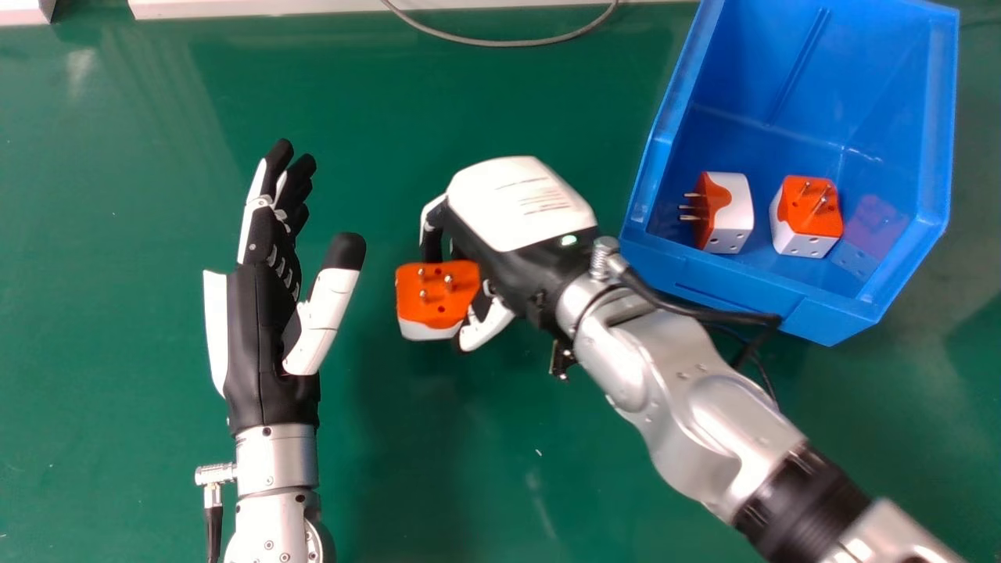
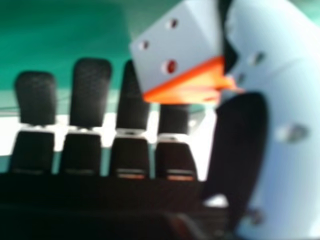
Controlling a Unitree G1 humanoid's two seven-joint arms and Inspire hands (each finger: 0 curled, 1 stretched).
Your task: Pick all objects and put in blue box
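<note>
Well, your right hand (image 1: 520, 203) has fingers and thumb bent round a plug (image 1: 438, 293) — prongs up — left of the box (image 1: 829, 313); a second plug (image 1: 733, 215) and third plug (image 1: 809, 215) lie inside; your left hand (image 1: 262, 336) is straight-fingered over the counter (image 1: 117, 391).
</note>
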